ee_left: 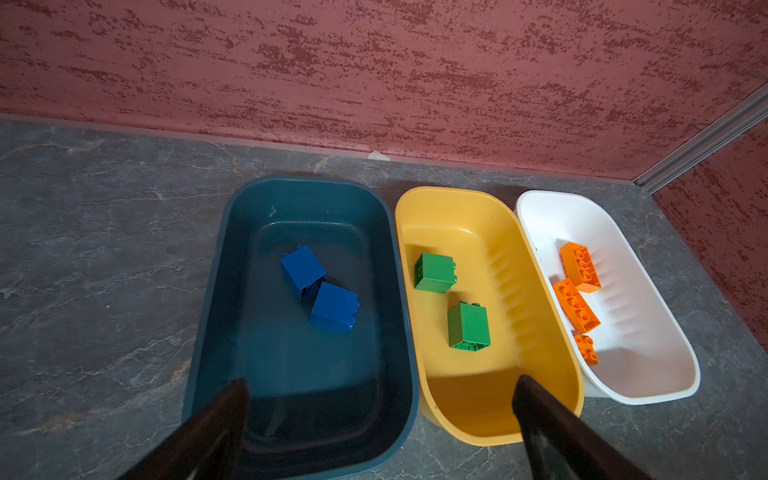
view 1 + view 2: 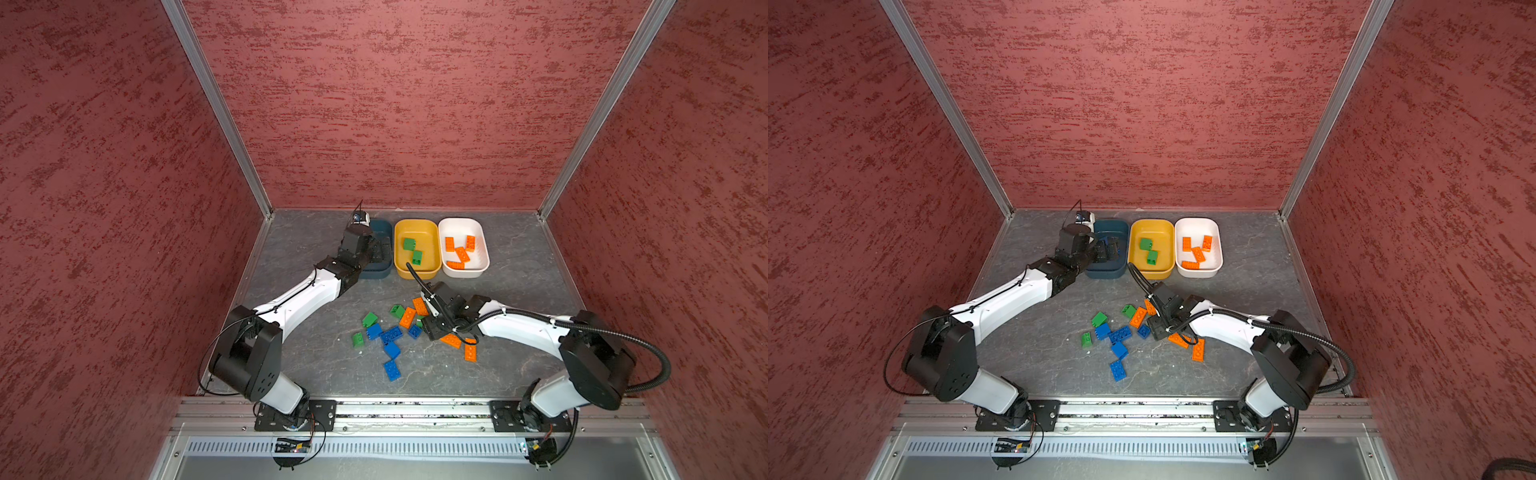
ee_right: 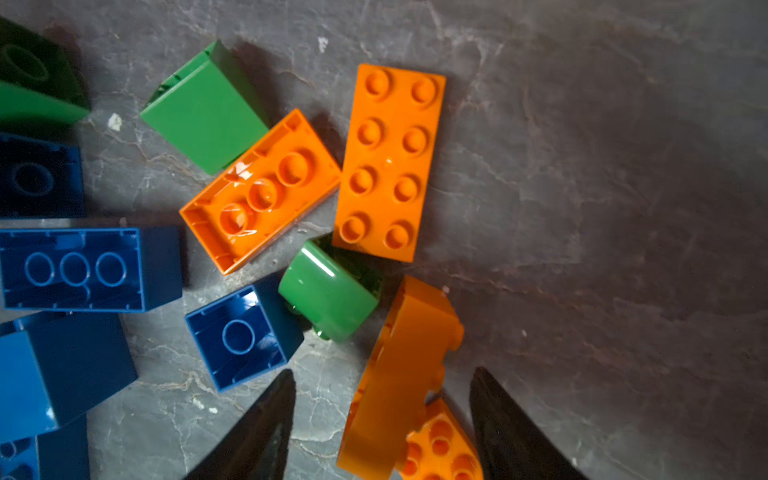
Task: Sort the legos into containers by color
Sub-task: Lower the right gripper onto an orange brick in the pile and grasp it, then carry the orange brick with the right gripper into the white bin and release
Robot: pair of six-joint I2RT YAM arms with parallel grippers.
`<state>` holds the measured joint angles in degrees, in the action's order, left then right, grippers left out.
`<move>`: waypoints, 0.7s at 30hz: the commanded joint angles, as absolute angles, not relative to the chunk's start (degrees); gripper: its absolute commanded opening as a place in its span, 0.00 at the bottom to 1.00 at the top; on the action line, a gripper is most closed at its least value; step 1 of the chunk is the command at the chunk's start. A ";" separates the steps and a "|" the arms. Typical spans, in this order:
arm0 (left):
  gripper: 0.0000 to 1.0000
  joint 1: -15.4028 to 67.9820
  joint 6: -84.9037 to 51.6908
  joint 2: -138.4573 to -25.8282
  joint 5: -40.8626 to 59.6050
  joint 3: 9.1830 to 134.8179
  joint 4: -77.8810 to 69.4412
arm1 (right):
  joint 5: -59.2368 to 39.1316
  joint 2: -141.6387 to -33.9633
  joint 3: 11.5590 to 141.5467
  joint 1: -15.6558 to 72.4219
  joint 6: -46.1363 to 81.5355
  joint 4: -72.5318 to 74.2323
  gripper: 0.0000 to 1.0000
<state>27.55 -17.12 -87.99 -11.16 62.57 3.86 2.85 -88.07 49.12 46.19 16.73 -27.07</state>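
Blue rectangular studded plastic bricks [image 2: 392, 370] lie nearest the arms' bases on the grey marbled bench [image 2: 316, 374]. Just beyond them the loose pile spreads out, with more blue ones in the middle, green chunky bricks [image 2: 369, 319] toward its left and orange long flat bricks [image 2: 407, 318] toward its right. The right hand [image 3: 382, 372] is low over the pile's right edge, its fingers [image 3: 503, 424] partly spread and straddling a tipped orange brick [image 3: 399, 353] that stands on a long edge, leaning on a second orange brick [image 3: 440, 444] lying studs up. One finger is close beside the tipped brick; the other stands clear of it with bare bench between, so nothing is clamped. Just past the fingertips lie a small green brick [image 3: 332, 291] on its side and a blue square brick [image 3: 243, 336] with its hollow side up. Farther back, near the red textured wall [image 2: 395, 124], three shallow rounded plastic tubs sit side by side in a row: the dark teal tub [image 1: 299, 187] holds two blue square bricks [image 1: 303, 266], the mustard yellow tub [image 1: 457, 193] two green bricks [image 1: 435, 272], the white tub [image 1: 582, 195] four orange bricks [image 2: 462, 253]. The left hand [image 1: 381, 382] hovers above the near end of the teal tub, spread wide and empty, both fingers over that tub, with the blue pair lying on the tub floor beyond its fingertips.
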 commanded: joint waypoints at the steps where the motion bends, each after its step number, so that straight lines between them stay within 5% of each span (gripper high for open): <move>1: 0.99 27.59 -16.87 -86.94 -12.13 61.80 2.85 | 5.38 -87.62 48.96 46.32 17.81 -27.51 0.62; 21: 1.00 27.73 -16.70 -87.16 -11.80 62.22 3.00 | 6.70 -79.51 47.47 42.44 11.11 -23.73 0.19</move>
